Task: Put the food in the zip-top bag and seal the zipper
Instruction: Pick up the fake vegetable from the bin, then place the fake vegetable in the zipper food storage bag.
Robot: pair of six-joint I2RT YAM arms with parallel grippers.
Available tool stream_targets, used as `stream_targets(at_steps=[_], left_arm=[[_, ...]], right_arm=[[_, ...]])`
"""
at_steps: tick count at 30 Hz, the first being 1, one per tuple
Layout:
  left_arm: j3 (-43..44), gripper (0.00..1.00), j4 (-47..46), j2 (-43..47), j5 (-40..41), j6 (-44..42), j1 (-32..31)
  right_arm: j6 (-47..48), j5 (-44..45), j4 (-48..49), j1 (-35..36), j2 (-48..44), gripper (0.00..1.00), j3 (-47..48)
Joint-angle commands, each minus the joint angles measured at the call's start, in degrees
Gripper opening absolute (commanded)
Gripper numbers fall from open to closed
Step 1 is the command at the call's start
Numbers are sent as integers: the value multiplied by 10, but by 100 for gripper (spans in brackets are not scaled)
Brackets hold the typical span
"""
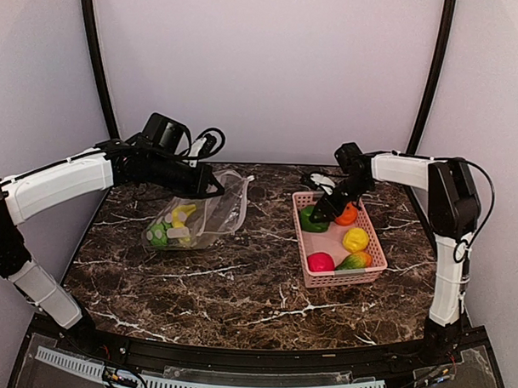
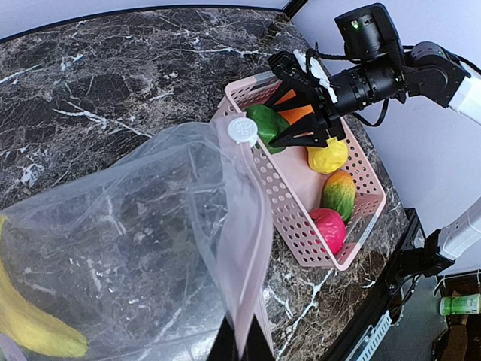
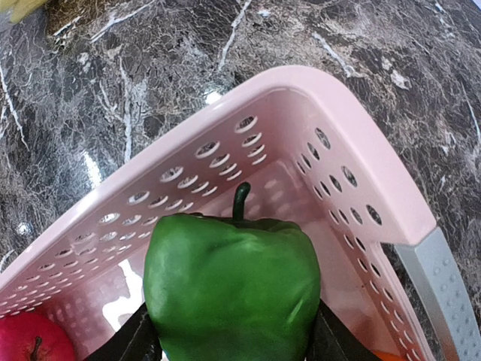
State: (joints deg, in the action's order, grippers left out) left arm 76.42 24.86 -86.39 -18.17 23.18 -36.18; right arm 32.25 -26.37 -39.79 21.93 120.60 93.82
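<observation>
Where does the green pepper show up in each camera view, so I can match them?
Top external: the green pepper sits right of centre, in the far left corner of the pink basket.
Left wrist: upper centre, at the basket's top-left end.
Right wrist: bottom centre, large, between the fingers of the right claw.
Shared landmark: the pink basket, seen in all three views.

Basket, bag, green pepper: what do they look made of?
Basket: rigid pink plastic, matte, moulded with hole rows. Bag: thin clear soft plastic film, wrinkled, glinting. Green pepper: smooth toy with slight sheen, probably plastic or rubber; can't tell which.
</observation>
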Motion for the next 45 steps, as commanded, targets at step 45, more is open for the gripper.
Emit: stream_targets(at_steps=[45], left_arm=[[16,1,-98,-24,-51,49,-29]], right_arm=[[-176,-105,-214,184,26,48,324]])
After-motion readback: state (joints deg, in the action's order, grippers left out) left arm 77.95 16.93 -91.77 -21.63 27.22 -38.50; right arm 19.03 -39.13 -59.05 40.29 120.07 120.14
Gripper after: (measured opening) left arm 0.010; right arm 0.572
